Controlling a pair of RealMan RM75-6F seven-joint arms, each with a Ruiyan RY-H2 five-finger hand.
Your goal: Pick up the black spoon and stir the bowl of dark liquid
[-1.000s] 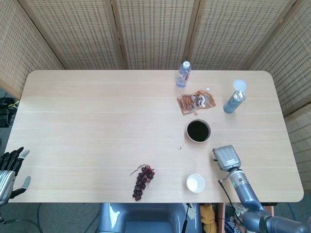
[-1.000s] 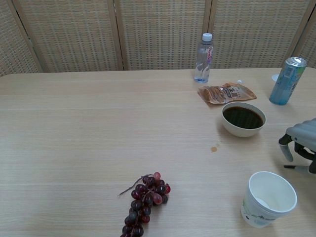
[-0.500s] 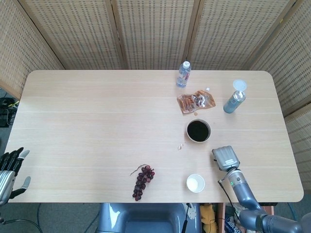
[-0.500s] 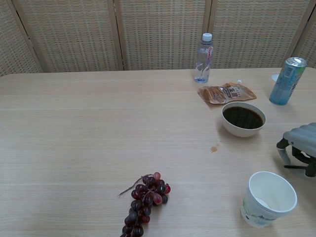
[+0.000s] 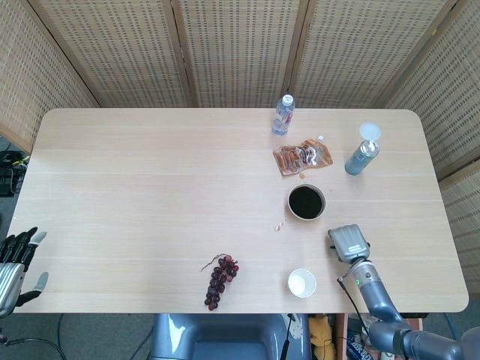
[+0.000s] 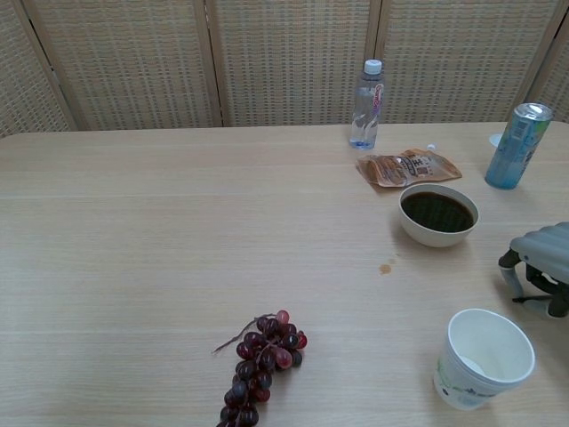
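Note:
The white bowl of dark liquid [image 5: 306, 202] [image 6: 437, 213] stands right of the table's middle. My right hand [image 5: 349, 244] [image 6: 540, 260] hovers low over the table just right of and nearer than the bowl, fingers curled downward. Under it in the chest view a thin dark handle, the black spoon [image 6: 532, 300], lies on the table between thumb and fingers; the palm hides most of it, so a grip cannot be made out. My left hand [image 5: 16, 259] hangs off the table's left end, fingers apart, holding nothing.
A white paper cup [image 5: 301, 283] [image 6: 484, 357] stands near the front edge, close to my right hand. Dark grapes [image 5: 220, 280] lie front centre. Behind the bowl are a snack pouch [image 5: 301, 158], a water bottle [image 5: 283, 114] and a teal can [image 5: 361, 157].
My right hand has sunk a little closer to the table over the spoon. The left hand has stayed still. Nothing else has moved.

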